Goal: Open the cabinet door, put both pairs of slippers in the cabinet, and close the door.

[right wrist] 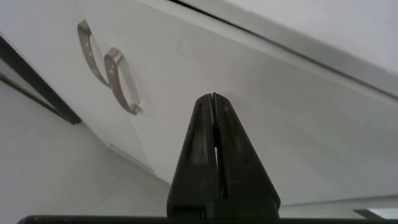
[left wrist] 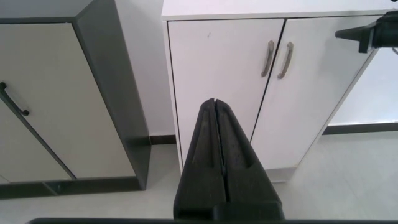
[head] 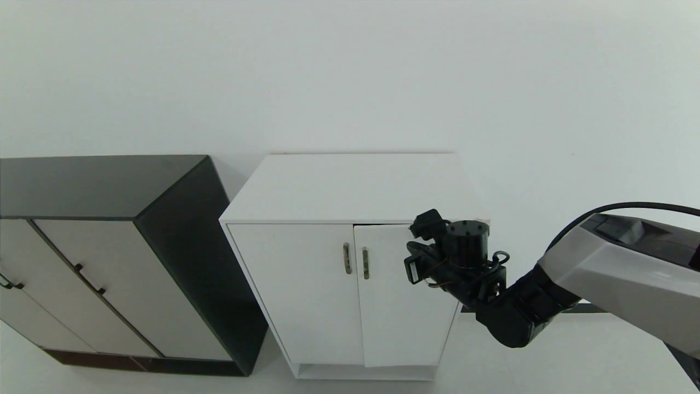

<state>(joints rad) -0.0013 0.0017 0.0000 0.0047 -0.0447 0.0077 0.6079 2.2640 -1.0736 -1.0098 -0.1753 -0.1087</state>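
The white cabinet (head: 350, 189) stands against the wall with two doors and a pair of metal handles (head: 355, 260) at the middle seam. Its right door (head: 394, 312) is slightly ajar, with a dark gap along its top edge. My right gripper (head: 414, 268) is shut and sits close in front of that door's upper part, right of the handles; the right wrist view shows it (right wrist: 213, 98) against the door face with the handles (right wrist: 118, 78) off to one side. My left gripper (left wrist: 214, 102) is shut and empty, held low and back from the cabinet (left wrist: 224, 68).
A dark cabinet (head: 180, 230) with beige doors (head: 82, 284) and black handles stands just left of the white one, a narrow gap between them. Light floor lies in front. A dark skirting strip (left wrist: 360, 129) runs along the wall to the right.
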